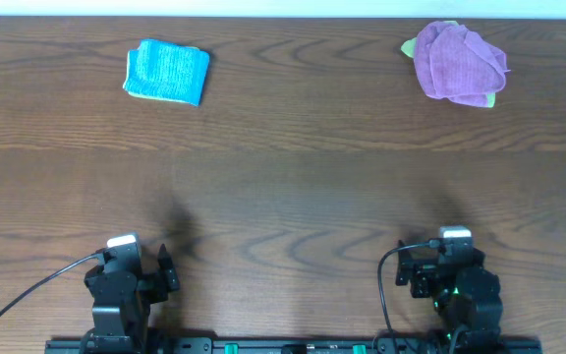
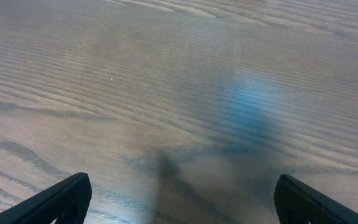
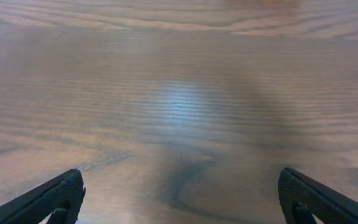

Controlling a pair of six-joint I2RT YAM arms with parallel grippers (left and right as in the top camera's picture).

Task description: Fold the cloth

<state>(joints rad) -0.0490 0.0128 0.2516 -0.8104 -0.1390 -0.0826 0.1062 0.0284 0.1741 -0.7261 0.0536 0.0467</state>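
The lilac square towel with the white tag is not in any view. My left gripper (image 1: 129, 252) rests at the near edge of the wooden table (image 1: 293, 197), left of centre. In the left wrist view its fingers (image 2: 182, 200) are wide apart over bare wood with nothing between them. My right gripper (image 1: 452, 248) rests at the near edge, right of centre. In the right wrist view its fingers (image 3: 179, 198) are also wide apart and empty over bare wood.
A folded turquoise-blue cloth (image 1: 167, 71) lies at the far left. A purple cloth (image 1: 458, 62) bunched with a lime-green one (image 1: 408, 47) lies at the far right. Both are far from the grippers.
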